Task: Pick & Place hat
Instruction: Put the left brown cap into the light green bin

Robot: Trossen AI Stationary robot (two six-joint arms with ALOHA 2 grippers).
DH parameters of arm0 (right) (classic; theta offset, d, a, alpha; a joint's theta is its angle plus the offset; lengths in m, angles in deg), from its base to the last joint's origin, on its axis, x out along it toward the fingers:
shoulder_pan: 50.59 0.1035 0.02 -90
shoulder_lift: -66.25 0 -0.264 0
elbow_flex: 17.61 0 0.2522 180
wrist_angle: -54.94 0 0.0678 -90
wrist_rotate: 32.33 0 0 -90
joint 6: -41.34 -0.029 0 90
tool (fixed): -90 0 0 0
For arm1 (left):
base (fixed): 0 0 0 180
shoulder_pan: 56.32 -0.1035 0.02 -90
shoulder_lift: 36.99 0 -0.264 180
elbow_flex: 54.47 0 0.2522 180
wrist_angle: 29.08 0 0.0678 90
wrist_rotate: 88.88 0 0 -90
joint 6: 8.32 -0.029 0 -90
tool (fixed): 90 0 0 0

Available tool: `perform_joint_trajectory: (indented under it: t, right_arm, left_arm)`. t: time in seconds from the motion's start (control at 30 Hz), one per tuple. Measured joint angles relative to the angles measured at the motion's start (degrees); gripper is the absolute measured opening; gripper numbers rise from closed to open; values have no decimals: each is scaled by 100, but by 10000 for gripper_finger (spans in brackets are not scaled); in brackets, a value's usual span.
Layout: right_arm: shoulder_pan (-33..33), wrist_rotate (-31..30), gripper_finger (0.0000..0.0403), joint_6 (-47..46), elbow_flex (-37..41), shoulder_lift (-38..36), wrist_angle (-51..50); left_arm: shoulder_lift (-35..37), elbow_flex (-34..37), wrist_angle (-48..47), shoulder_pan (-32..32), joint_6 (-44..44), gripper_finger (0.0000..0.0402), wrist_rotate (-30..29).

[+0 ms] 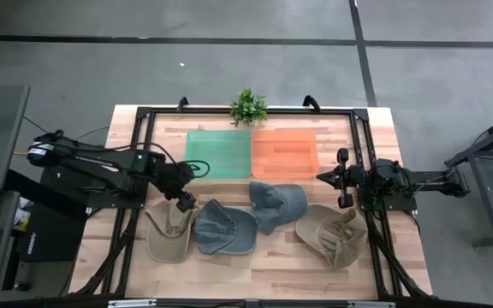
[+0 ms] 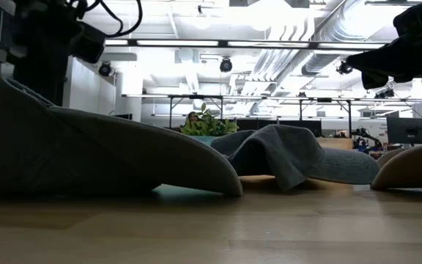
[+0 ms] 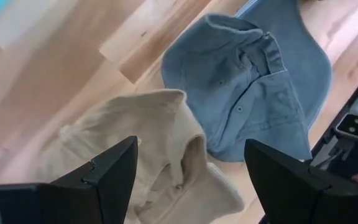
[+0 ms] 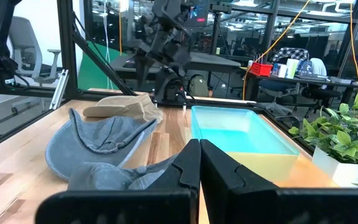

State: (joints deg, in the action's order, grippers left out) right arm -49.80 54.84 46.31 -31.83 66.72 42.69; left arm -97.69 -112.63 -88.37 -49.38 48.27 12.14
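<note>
Left gripper (image 1: 184, 202): fingers spread wide and holding nothing; it hangs over the top edge of the leftmost tan hat (image 1: 168, 233), pointed down at it.
Target under the gripper: in the left wrist view the tan hat (image 3: 148, 155) lies straight ahead between the two dark fingers (image 3: 114, 171), crumpled, with its folded crown nearest the fingers. It rests on the wooden table (image 1: 272, 261), not lifted.
Key relation: the hat lies directly below and slightly forward of the open fingers; its long axis runs away from the gripper toward the table's near edge, so a straight descent looks enough to straddle the crown fabric.
Next outward: the blue hat (image 1: 223, 228) sits just beside the tan one, the edges touching or overlapping; a low grasp could catch both.
Farther out: a second blue hat (image 1: 276, 204) and another tan hat (image 1: 332, 233) lie beyond, nearer the other arm.
Placement spots: the green tray (image 1: 219, 154) and the orange tray (image 1: 284, 152) lie behind the gripper's row of hats, the green one closer.
Right gripper (image 1: 343, 180): closed tight, empty, parked well apart at the far side of the hats.
Nearer arm: the left, by far.
Hard to tell: whether the fingertips already touch cloth; the low view is blocked by a hat brim.
</note>
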Motion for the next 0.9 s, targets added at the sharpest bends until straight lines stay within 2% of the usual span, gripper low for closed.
perform_joint_trajectory:
  t: [0.27,0.5,0.73,0.9]
  right_arm:
    - [0,0,1,0,1,0,-2]
    - [-1,0,1,0,-1,0,-1]
    - [-1,2,1,0,1,-4,0]
    - [1,0,1,0,0,0,0]
  left_arm:
    - [-772,0,469,480,1138,275,-111]
    - [-1359,0,562,636,1823,275,-166]
    - [-1790,-154,833,664,1850,275,-23]
    - [-2112,-399,468,666,1642,275,18]
